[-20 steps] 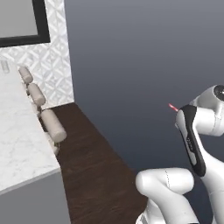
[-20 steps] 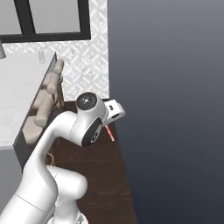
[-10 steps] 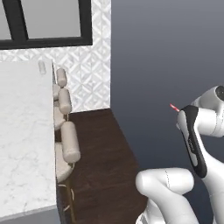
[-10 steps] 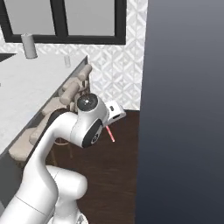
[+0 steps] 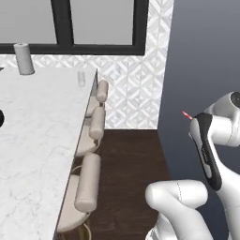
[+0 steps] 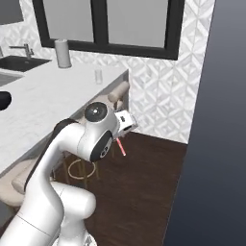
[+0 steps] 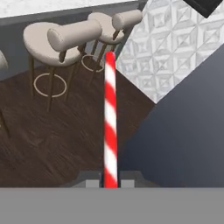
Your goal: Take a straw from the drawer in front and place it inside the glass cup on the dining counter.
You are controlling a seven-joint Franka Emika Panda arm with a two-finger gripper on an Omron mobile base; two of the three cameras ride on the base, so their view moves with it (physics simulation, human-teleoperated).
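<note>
we carry the straw (image 7: 110,118) pinched at its base in our gripper (image 7: 110,180), jaws clenched on it, so it juts out ready to drop in. the glass cup (image 6: 98,76) waits on the dining counter (image 6: 53,96), well apart from the straw.

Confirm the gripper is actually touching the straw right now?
Touching. In the hand view the straw rises from between the gripper fingertips, pinched with no gap.
</note>
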